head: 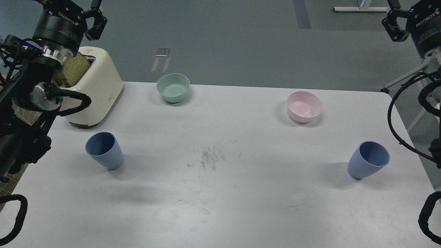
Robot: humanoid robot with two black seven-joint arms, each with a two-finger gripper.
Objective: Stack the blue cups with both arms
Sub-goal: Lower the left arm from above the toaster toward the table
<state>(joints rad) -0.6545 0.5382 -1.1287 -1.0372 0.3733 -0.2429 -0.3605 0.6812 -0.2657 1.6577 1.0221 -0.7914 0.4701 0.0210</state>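
From the head view, the nearest thing is the bare front of the white worktop (220,213), scuffed at its middle. On it the two blue cups stand upright and well apart: the left cup (104,150) near the left edge, in front of the toaster, the right cup (368,159) near the right edge. That spread seems to put one cup within reach of each arm, so neither is stacked yet. Farther back sit the mint-green bowl (173,87) and the pink bowl (304,106), clear of the cups. The cream toaster (94,93) holds bread slices (74,70); a small mark on its side is too small to read. The left end effector (90,16) hangs high above the toaster, fingers spread, holding nothing. The right end effector (392,20) is cut by the frame; it is open. Both wrists read "ROBOTIQ".
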